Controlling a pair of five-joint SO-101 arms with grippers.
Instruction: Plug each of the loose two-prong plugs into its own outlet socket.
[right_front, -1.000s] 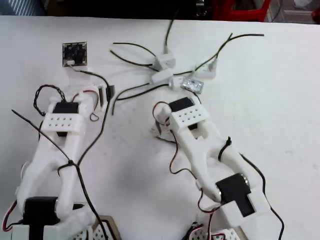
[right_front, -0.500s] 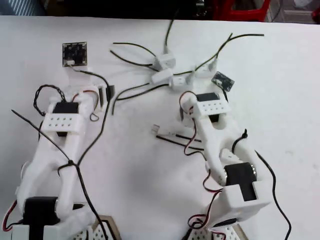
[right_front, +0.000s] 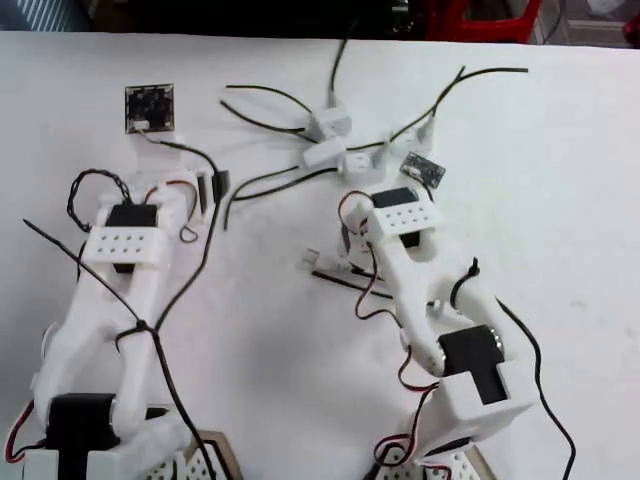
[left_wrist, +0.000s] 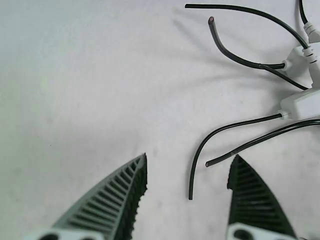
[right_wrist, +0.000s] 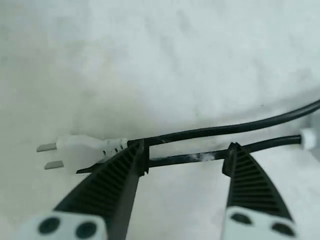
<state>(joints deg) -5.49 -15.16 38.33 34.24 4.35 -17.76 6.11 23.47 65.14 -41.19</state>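
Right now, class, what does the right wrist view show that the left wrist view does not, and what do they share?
Right wrist view, not the left: a white two-prong plug lying unplugged on the table, its black cord crossing by the open right gripper. Left wrist view, not the right: white socket blocks with curling black cables, beyond the open left gripper. Both: white table, black cords, open jaws.

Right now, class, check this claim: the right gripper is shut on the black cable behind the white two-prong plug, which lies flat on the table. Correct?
Wrong on one point: the right gripper is open, not shut. The right wrist view shows its fingers apart by the black cable; the white two-prong plug lies flat on the table.
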